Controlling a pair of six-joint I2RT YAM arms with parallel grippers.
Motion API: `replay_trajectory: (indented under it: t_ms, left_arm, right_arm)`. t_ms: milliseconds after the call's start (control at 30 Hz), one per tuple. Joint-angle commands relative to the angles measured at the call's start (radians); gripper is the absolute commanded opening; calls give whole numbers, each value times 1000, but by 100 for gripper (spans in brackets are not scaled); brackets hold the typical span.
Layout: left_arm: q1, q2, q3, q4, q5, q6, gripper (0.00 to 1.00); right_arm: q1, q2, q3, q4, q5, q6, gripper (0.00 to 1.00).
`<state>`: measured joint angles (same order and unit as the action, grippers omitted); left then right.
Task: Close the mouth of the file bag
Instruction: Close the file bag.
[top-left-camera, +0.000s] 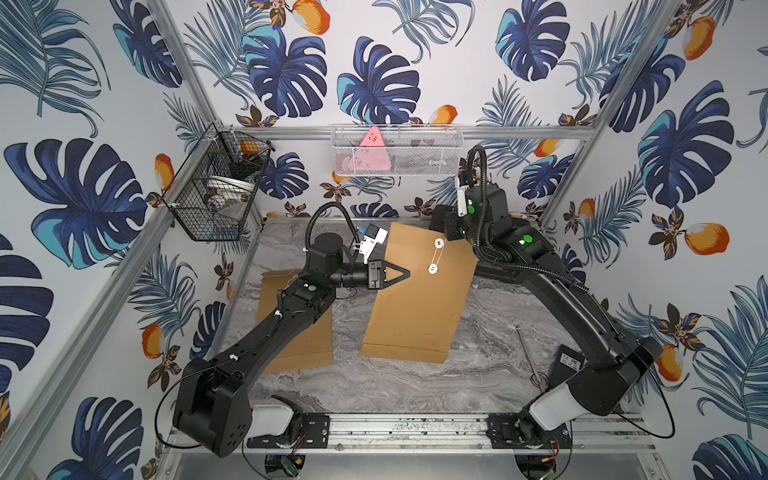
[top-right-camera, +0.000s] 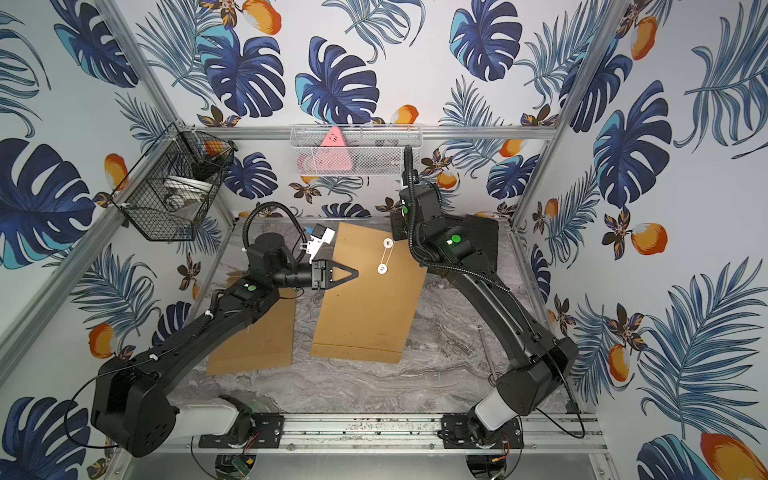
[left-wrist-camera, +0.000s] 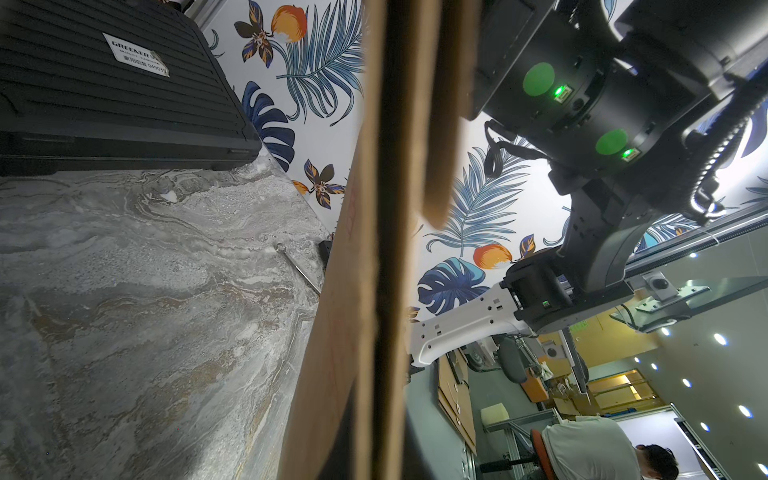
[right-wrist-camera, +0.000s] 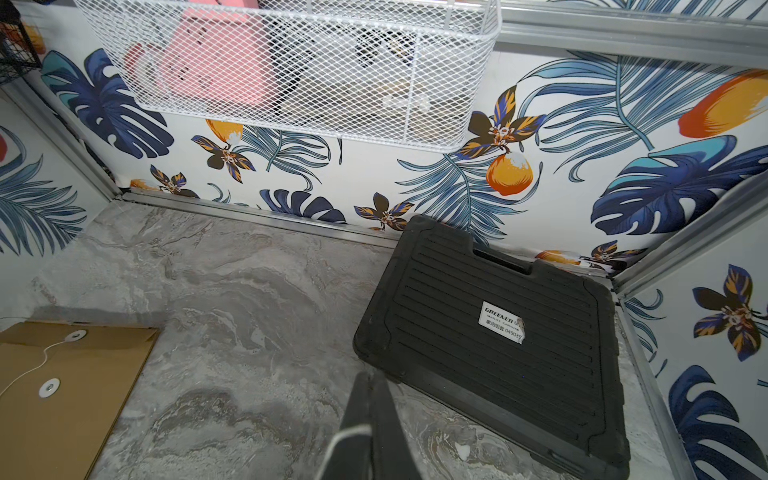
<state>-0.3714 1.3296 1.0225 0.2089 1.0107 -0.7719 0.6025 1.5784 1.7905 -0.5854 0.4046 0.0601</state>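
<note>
Beside the black tool case (right-wrist-camera: 490, 353), held up well above the marble table (top-left-camera: 395, 386), we found the file bag (top-left-camera: 415, 307). Its flap end pointed the same way as the case's handle side. Two white discs (top-left-camera: 438, 243) sat on the bag near the edge closest to the case, a white string (top-left-camera: 436, 255) running between them; we couldn't tell whether it was wound round either. Left gripper (top-left-camera: 407, 273) sat on the bag edge farthest from the case, jaws stacked one over the other, pressed together and pinching that edge. Left wrist view showed the brown sheet edge-on, running straight out from the camera. Right gripper (right-wrist-camera: 371, 376) hung high up at the bag's back right corner, by the discs, fingers pressed together on nothing. We also saw a second brown envelope (top-left-camera: 299, 345) farther from the case than the bag, partly under the left arm (top-left-camera: 266, 332).
</note>
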Motion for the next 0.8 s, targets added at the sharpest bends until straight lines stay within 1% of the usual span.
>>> replay_trajectory:
  t_ms: [0, 300, 567, 667, 767]
  left_arm:
    - [-7, 3, 14, -22, 0, 39, 0]
    - [-14, 9, 15, -40, -17, 53, 0]
    - [-15, 25, 37, -102, -62, 96, 0]
    - [-14, 28, 39, -112, -73, 109, 0]
    - [-14, 30, 37, -94, -78, 97, 0]
  right_arm:
    - [17, 15, 28, -32, -15, 0, 0]
    - [91, 58, 71, -67, -5, -3, 0]
    - [185, 77, 95, -97, 58, -9, 0]
    - [198, 80, 103, -113, 25, 11, 0]
    - [215, 87, 105, -135, -12, 41, 0]
